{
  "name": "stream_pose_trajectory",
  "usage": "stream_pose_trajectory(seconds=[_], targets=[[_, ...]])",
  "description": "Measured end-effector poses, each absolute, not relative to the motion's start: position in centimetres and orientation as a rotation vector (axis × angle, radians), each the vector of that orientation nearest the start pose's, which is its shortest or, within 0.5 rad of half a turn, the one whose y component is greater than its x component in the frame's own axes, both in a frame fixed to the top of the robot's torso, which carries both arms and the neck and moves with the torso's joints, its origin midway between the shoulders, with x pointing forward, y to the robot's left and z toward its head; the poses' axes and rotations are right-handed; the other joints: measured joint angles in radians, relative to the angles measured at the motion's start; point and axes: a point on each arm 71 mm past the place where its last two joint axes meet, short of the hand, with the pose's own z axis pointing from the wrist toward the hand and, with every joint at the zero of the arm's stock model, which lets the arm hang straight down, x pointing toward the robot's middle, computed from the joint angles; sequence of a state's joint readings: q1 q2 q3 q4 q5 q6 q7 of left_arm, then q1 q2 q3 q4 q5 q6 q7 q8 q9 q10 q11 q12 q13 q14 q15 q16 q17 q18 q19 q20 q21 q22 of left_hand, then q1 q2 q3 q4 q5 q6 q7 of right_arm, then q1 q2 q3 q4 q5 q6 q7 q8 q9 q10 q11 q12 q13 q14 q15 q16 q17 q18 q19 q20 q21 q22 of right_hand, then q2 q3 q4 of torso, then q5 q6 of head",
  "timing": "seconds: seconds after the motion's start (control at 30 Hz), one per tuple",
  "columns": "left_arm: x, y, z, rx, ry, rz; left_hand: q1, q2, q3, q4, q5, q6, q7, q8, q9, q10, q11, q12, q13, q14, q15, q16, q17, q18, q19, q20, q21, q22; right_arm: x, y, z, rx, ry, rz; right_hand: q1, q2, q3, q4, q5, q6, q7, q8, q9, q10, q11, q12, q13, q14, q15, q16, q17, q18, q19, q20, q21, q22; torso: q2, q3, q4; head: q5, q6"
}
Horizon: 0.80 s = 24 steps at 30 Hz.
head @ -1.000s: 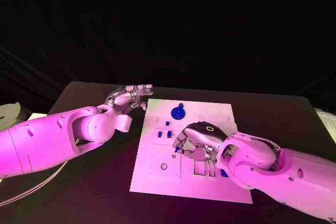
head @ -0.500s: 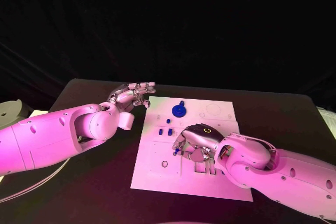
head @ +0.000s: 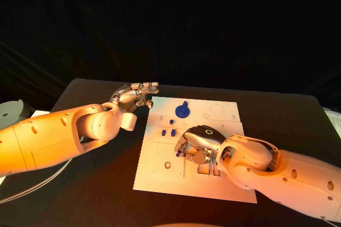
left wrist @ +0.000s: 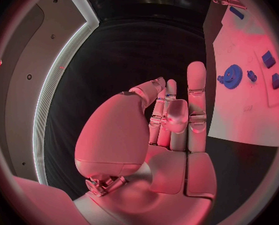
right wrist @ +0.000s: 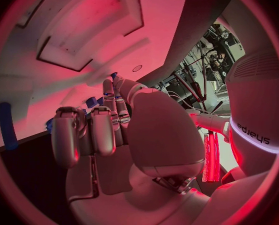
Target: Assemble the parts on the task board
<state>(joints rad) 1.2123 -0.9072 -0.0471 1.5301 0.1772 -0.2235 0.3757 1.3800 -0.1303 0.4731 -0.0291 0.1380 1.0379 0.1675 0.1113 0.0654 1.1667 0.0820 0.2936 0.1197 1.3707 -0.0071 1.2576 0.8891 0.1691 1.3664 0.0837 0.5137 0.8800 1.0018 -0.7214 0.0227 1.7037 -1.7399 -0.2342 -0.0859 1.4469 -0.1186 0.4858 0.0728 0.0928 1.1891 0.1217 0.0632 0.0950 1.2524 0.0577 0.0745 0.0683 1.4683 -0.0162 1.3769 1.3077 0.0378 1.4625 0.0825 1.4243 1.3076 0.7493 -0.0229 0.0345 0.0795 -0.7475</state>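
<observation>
Right hand (head: 200, 144) curled low over the task board (head: 213, 187), a small blue part (head: 179, 151) at its fingertips; a firm hold cannot be told.
Left hand (head: 133, 96) open beside the board. The part looks light, rigid and slick: pinch its sides.

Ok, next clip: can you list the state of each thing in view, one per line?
task board: flat on the black table, cut-out slots near the right hand.
blue gear: lying on the board's far part, untouched.
small blue parts: on the board, except one at the right hand's fingertips.
left hand: off the board's far left corner, fingers apart, holding nothing.
right hand: over the board's middle, fingers curled down; a firm hold cannot be made out.
</observation>
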Motion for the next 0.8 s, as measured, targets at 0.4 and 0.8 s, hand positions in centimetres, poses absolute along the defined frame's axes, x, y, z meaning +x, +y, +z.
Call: stream_pose_trajectory(seconds=[0.4,0.8], targets=[[48.86,23.88,-17.83,-1.321,1.380,-1.608,0.000,0.000,0.000,0.000,0.000,0.000,0.000,0.000,0.000,0.000,0.000,0.000,0.000,0.000,0.000,0.000,0.000,0.000,0.000,0.000,0.000,0.000,39.83,-8.07,-22.68,-0.533,1.668,0.883,-0.027,-0.011,0.000,0.000,0.000,-0.004,0.003,0.005,0.001,-0.007,0.007,-0.006,0.001,0.000,0.000,0.000,0.000,0.000,0.000,0.000,0.000,0.000,0.000,-0.0006,0.0002,0.002,-0.005],[48.81,23.90,-17.83,-1.322,1.382,-1.608,0.000,0.000,0.000,0.000,0.000,0.000,0.000,0.000,0.000,0.000,0.000,0.000,0.000,0.000,0.000,0.000,0.000,0.000,0.000,0.000,0.000,0.000,39.86,-7.98,-22.79,-0.537,1.671,0.873,-0.100,-0.057,-0.068,0.010,0.026,-0.084,0.037,0.000,-0.022,-0.139,0.043,-0.010,-0.004,0.000,0.022,-0.006,-0.016,0.024,-0.038,0.027,-0.065,-0.023,-0.001,-0.0008,0.0002,0.000,-0.004]])
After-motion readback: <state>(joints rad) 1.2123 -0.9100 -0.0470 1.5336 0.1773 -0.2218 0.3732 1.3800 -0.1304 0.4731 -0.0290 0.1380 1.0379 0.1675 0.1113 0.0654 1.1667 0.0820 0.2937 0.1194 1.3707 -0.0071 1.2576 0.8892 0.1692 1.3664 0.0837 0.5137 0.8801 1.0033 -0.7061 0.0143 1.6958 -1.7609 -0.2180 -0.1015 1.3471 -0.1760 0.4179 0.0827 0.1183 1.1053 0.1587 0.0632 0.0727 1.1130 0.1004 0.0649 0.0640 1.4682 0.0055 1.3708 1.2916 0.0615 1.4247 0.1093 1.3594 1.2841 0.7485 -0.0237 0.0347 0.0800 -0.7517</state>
